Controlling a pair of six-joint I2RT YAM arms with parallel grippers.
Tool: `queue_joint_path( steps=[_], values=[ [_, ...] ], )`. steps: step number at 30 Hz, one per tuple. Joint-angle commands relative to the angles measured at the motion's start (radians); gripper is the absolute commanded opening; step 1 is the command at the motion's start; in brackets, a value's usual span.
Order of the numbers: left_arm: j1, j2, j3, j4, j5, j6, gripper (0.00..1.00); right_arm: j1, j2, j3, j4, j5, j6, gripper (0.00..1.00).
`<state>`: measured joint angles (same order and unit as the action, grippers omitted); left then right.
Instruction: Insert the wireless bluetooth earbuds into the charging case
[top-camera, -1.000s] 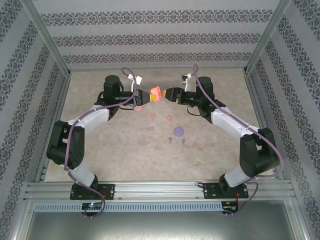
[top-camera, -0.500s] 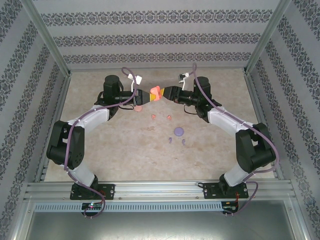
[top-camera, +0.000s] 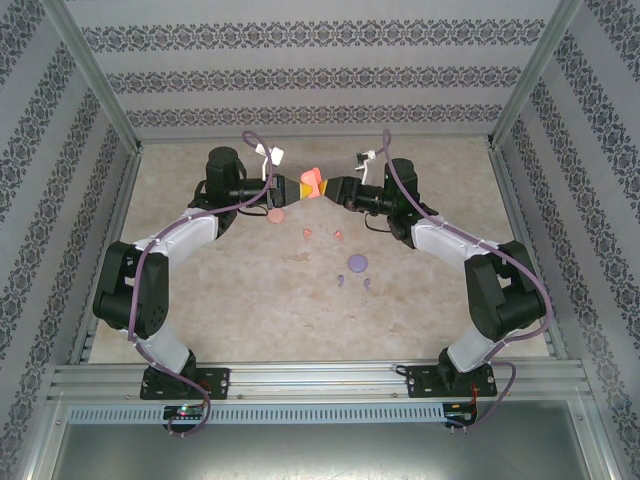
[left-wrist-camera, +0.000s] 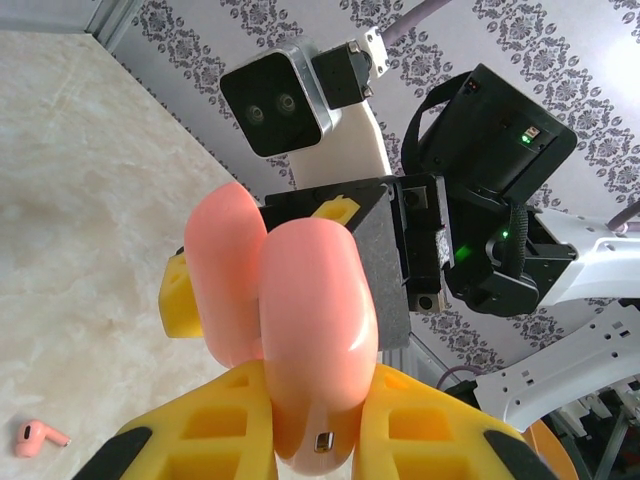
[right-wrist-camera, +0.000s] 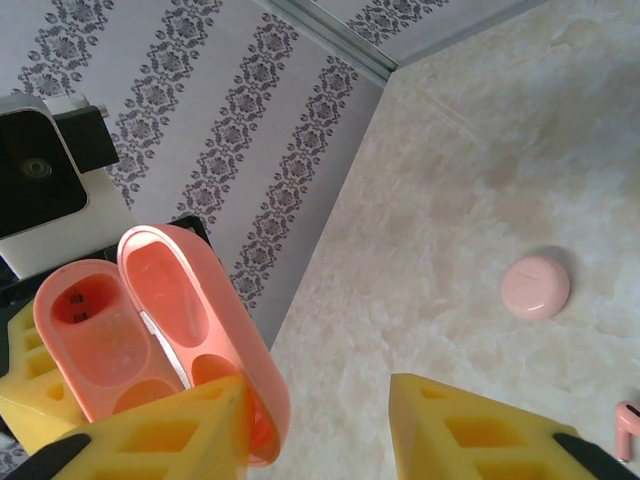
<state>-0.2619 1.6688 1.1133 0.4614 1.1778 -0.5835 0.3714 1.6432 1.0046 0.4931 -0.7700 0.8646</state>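
Above the far table (top-camera: 260, 310), my left gripper (left-wrist-camera: 315, 405) clamps the open salmon charging case (right-wrist-camera: 150, 320); my right gripper (right-wrist-camera: 318, 388) stands parted beside its lid. Pink earbuds (top-camera: 307, 234) and purple earbuds (top-camera: 341, 279) lie on the table below.

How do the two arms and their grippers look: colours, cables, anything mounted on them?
Both the left arm and the right arm have black joints and white link covers, with a purple cable along each. The left gripper and the right gripper have yellow fingers with moulded pockets and black bases. Each wrist carries a silver-framed camera.
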Motion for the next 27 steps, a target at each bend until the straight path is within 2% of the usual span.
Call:
queue_joint_path(
  steps=[1,8,21,23,25,27],
  values=[
    [-0.005,-0.03,0.03,0.06,0.024,-0.009,0.0,0.011,0.02,-0.007,0.074,-0.015,0.028,0.4],
    [-0.007,-0.034,0.01,0.071,0.022,-0.013,0.0,0.011,0.045,0.025,0.138,-0.03,0.086,0.36],
    [-0.008,-0.032,-0.014,0.079,-0.012,-0.008,0.0,0.012,0.052,0.026,0.198,-0.036,0.15,0.01],
    [-0.008,-0.031,-0.017,0.081,-0.021,-0.009,0.0,0.013,0.052,0.027,0.198,-0.032,0.155,0.0],
    [-0.009,-0.034,-0.02,0.079,-0.034,-0.007,0.07,0.011,0.054,0.029,0.193,-0.027,0.158,0.0],
    [-0.009,-0.037,-0.025,0.068,-0.053,-0.003,0.2,0.01,0.053,0.032,0.176,-0.017,0.157,0.0]
  ],
)
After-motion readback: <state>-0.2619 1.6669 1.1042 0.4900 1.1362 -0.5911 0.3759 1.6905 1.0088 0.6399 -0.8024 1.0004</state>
